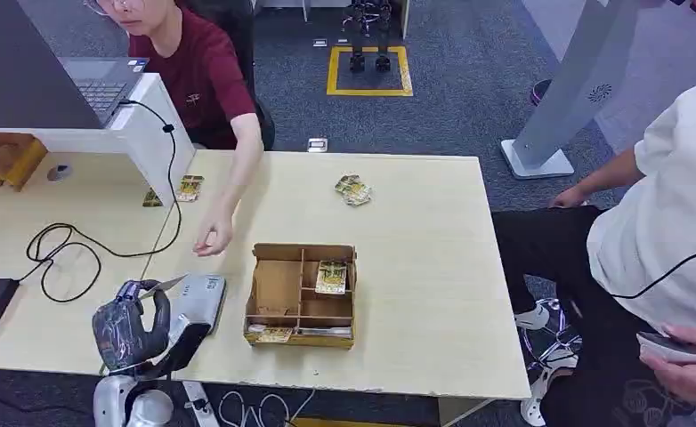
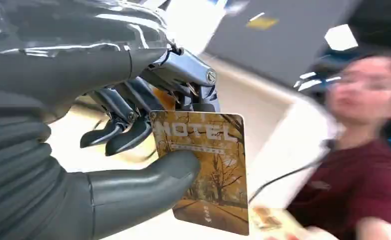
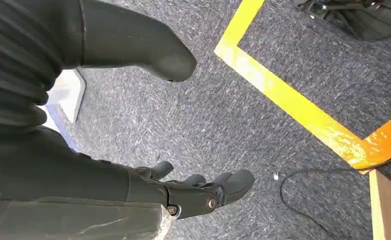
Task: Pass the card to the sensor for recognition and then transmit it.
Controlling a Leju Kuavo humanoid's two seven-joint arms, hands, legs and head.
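Note:
My left hand [image 1: 131,322] is raised over the table's near left edge, pinching a hotel card [image 1: 161,286] between thumb and fingers. Up close, the card [image 2: 208,170] is golden with an autumn tree print and the word HOTEL; the thumb [image 2: 148,185] presses on its face. The grey card sensor [image 1: 200,298] lies flat on the table just right of the hand, under the card's tip. My right hand [image 3: 198,192] hangs over grey carpet with fingers apart, holding nothing.
A cardboard organiser [image 1: 278,289] with cards stands right of the sensor. Loose cards [image 1: 353,189] lie further back. A person in a dark red shirt [image 1: 198,76] reaches a hand [image 1: 213,238] over the table. Another person [image 1: 665,249] sits at right. Black cable [image 1: 68,253] loops at left.

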